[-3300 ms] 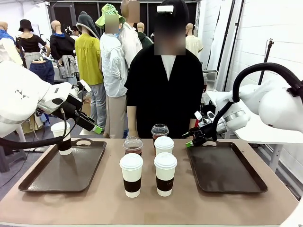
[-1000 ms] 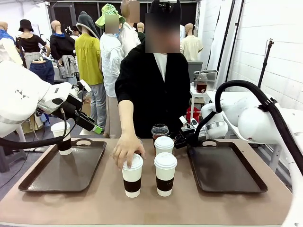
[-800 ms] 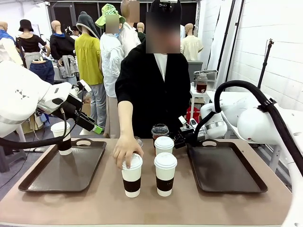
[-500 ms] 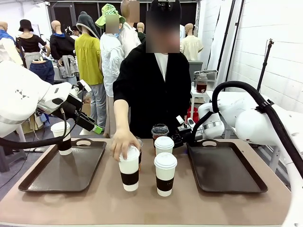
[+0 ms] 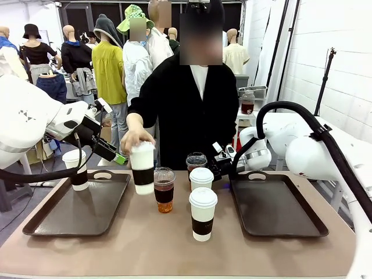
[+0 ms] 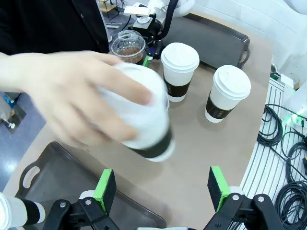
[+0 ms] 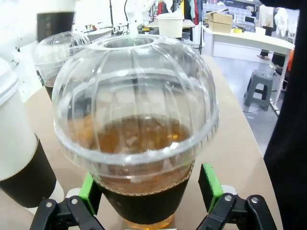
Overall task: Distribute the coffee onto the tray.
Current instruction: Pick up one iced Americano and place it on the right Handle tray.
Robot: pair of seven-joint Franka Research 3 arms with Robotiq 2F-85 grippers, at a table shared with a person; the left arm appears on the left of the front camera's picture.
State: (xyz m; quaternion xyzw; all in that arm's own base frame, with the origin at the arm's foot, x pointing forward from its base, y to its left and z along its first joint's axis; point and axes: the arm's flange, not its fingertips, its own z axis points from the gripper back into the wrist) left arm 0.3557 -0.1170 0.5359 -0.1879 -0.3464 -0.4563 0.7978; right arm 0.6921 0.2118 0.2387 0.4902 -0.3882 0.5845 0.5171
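Two things to get right here. The right pincer [image 7: 149, 188] is spread fully and set around the far clear cup [image 7: 136, 120], one green pad on each side of its dark sleeve, nothing gripped yet. Whether the pads are touching can't be told. That cup sits on the counter [image 5: 145, 244] with a white cup [image 5: 201, 177] right beside it. So the closing is probably best done slowly and kept on the sleeve, since the clear wall and dome would likely buckle. Once it's gripped, a straight lift should come before any swing toward the right tray [image 5: 276, 209], and the cup has to be kept upright because there's brown drink in it. The left pincer [image 6: 161, 186] is wide open too and empty, hanging by the far corner of the left tray [image 6: 57, 177]. A lifted cup [image 6: 148, 129] is held up in front of it by a hand [image 6: 81, 96]. Nothing should be closed there until that cup is steady between the pads, and the sleeve is the spot to be taken, below the person's fingers. One tray cup [image 5: 75, 168] is already on the left tray, so room beside it should be aimed for. A near clear cup [image 5: 164, 189] and a front white cup [image 5: 203, 212] are left on the counter.
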